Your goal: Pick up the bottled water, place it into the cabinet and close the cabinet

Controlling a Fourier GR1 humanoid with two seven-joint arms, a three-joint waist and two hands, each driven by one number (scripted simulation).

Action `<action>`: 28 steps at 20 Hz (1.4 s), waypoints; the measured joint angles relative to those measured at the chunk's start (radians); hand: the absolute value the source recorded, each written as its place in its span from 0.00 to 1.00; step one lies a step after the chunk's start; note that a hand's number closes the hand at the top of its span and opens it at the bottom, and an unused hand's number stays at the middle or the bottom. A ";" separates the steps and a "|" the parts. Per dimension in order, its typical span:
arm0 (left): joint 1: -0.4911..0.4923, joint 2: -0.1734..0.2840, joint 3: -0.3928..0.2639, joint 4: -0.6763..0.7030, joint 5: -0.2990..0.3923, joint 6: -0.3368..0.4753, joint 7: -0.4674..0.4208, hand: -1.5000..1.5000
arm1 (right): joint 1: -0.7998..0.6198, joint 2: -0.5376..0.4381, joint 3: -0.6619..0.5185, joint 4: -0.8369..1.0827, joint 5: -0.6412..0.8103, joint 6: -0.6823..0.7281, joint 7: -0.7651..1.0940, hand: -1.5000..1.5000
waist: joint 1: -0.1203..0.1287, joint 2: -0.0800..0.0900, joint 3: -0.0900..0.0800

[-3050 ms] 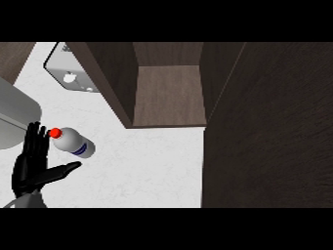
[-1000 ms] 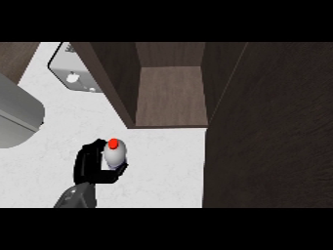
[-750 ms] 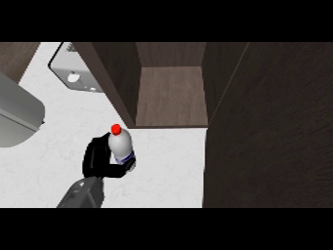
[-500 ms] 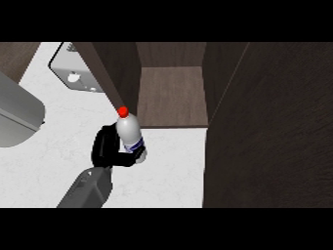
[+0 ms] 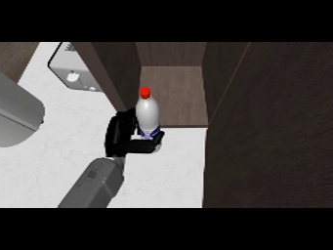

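White marbled counter [image 5: 39, 166] runs under a dark wood cabinet [image 5: 173, 93] whose compartment stands open, its door [image 5: 277, 127] swung out at the view's right. The bottled water [image 5: 147, 114] is off the counter now; three seconds ago it stood near the outstretched fingers, and over the last second it has climbed steadily toward the opening. That suggests the pick is done and the placing is under way, with the door left to close afterwards. The bottle's long axis runs roughly upright, red cap [image 5: 145, 91] on top and base seated in the hand. The cap already overlaps the compartment's floor in this view, just beyond the fingers; whether it has actually crossed the threshold I cannot tell. The left hand [image 5: 126, 139] is curled round the bottle's lower half, fingers wrapping its labelled band. A grey rounded appliance [image 5: 7, 117] sits well to that hand's left, and a white fitting [image 5: 75, 73] lies beyond it. No right hand shows.
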 measured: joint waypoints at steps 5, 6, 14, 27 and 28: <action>-0.138 -0.014 -0.080 -0.022 0.026 0.164 0.102 1.00 | -0.033 0.002 -0.018 0.005 -0.006 -0.003 0.016 0.00 | -0.012 0.004 0.000; -0.175 -0.015 -0.091 -0.016 0.024 0.190 0.124 1.00 | -0.035 0.005 -0.015 0.006 -0.006 -0.003 0.013 0.00 | -0.015 0.004 0.000; -0.416 -0.017 -0.101 0.161 0.087 0.313 0.191 1.00 | -0.039 -0.004 -0.071 0.016 -0.030 0.032 -0.013 0.00 | -0.037 0.009 0.000; -0.617 0.001 -0.045 0.557 0.049 0.374 0.152 1.00 | -0.048 -0.014 -0.121 0.018 -0.056 0.071 -0.018 0.00 | -0.061 0.025 -0.001; -0.621 0.003 -0.030 0.573 0.055 0.378 0.140 1.00 | -0.042 -0.014 -0.122 0.019 -0.058 0.079 -0.027 0.00 | -0.064 0.025 -0.001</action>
